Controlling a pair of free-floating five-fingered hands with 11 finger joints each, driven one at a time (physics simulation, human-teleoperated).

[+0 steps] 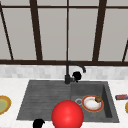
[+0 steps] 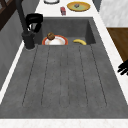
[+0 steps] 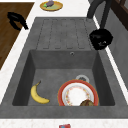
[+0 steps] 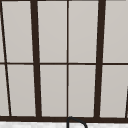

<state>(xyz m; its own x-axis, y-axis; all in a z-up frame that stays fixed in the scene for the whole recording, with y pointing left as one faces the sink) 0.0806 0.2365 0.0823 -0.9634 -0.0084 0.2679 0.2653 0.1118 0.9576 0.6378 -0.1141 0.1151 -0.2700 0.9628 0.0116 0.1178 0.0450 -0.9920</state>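
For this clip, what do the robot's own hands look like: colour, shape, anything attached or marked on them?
Both are plain black, human-shaped hands that float free, with no arm, wrist, sleeve or cable attached. The left hand and the right hand look alike, dark all over, and I can make out no markings or lighter parts on either.

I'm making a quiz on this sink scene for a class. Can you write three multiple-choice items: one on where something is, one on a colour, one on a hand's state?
1. Where does the banana lie?
A. in the basin
B. on the counter
C. on the plate

2. What colour is the rim of the plate in the basin?
A. blue
B. red-orange
C. green

3. What is the right hand doing?
A. lying flat in the basin
B. holding the banana
C. curled at the faucet

Key: 1 A, it rests on the basin floor beside the plate. 2 B, the rim is red-orange. 3 C, it sits by the faucet's base.
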